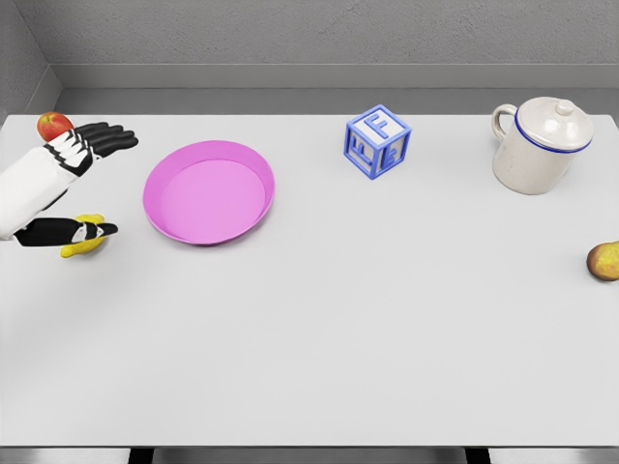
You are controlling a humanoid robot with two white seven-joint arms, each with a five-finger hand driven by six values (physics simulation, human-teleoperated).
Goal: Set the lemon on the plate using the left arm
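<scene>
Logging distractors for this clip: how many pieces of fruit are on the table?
3: a lemon under the left hand at the left edge, a red apple at the far left corner, and a brownish-yellow fruit cut off by the right edge.

White forearm shell; left hand (82, 184) black-fingered, white segmented knuckle plates; finer joint detail perhaps too small.

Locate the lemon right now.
Head view, far left of the table: the lemon sits under the left hand's thumb, left of the pink plate and below the apple.
</scene>
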